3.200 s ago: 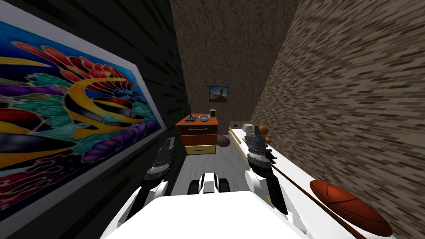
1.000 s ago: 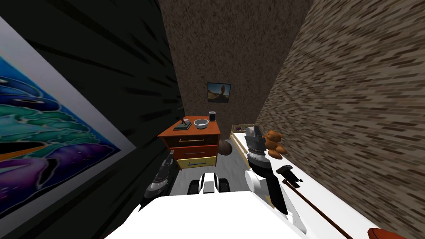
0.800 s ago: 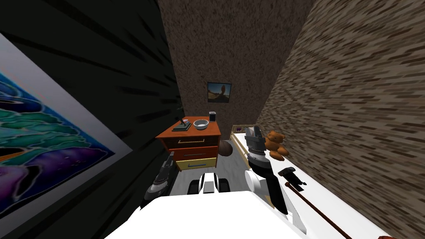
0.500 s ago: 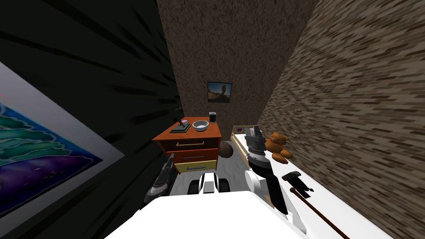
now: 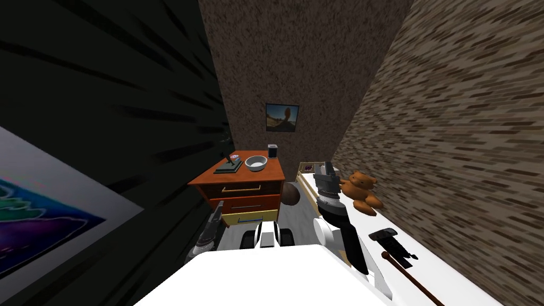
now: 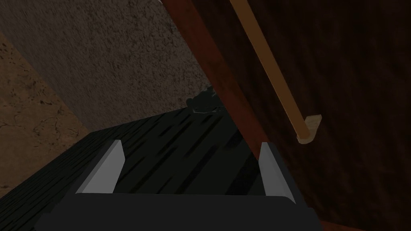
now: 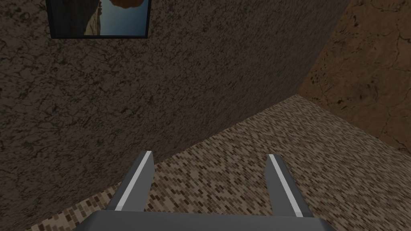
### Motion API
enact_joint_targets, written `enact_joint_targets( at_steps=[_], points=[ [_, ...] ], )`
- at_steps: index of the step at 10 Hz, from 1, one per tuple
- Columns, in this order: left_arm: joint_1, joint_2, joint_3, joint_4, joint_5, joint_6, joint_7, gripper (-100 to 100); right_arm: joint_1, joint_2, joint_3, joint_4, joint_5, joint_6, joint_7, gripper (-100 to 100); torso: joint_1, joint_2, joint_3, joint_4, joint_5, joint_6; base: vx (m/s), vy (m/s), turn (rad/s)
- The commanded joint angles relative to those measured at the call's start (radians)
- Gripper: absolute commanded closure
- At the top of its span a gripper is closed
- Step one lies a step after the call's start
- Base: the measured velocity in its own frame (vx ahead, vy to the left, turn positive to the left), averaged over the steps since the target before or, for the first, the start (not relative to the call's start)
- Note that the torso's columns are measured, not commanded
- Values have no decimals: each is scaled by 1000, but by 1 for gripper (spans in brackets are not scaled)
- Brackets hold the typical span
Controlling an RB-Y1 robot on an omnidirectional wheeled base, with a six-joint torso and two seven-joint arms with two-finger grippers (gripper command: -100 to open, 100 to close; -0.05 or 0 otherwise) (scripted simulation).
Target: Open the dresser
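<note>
The dresser (image 5: 215, 184) stands ahead against the dark left wall, with an orange-brown top. Its top drawer (image 5: 241, 188) is dark brown, the middle drawer (image 5: 246, 203) orange-red and the bottom drawer (image 5: 249, 217) yellow. My left gripper (image 5: 217, 215) hangs low, just short of the dresser's near left corner. In the left wrist view it (image 6: 188, 160) stands open, with the dark drawer front and its tan bar handle (image 6: 277, 80) close beside one finger. My right gripper (image 5: 325, 171) is raised to the right of the dresser and is open (image 7: 208, 180).
A white bowl (image 5: 256, 162), a dark cup (image 5: 272, 151) and a dark stand (image 5: 229, 166) sit on the dresser top. A brown ball (image 5: 289, 194) lies on the floor beside it. A white bed (image 5: 425, 265) along the right wall carries a teddy bear (image 5: 361, 188) and a dark object (image 5: 396, 245).
I have rolled forward: the dresser is nearer and larger, the painting has slid off to the left, and the teddy bear has come closer. My right arm holds its pose, while the left has moved lower.
</note>
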Motion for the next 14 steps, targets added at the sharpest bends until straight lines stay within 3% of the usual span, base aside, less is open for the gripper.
enact_joint_targets(
  at_steps=[1, 7, 11, 14],
  points=[
    [-15, -15, 1, 78, -11, -45, -1, -100, 0, 0, 0, 0, 0, 0, 0, 0, -1, 1, 1, 0, 0, 0, 116, -9, 25],
    [-30, -48, 2, 183, -25, -99, -2, -100, 0, 0, 0, 0, 0, 0, 0, 0, -1, 2, 1, 1, 0, 0, 64, -4, 10],
    [-43, -125, 4, 266, -36, -158, -4, -100, 0, 0, 0, 0, 0, 0, 0, 0, -1, 3, 2, 1, 0, 0, 62, -14, 36],
    [-46, -185, 5, 289, -39, -183, -6, -100, 0, 0, 0, 0, 0, 0, 0, 0, 0, 3, 2, 1, 0, 0, 5, -7, 20]
  ],
)
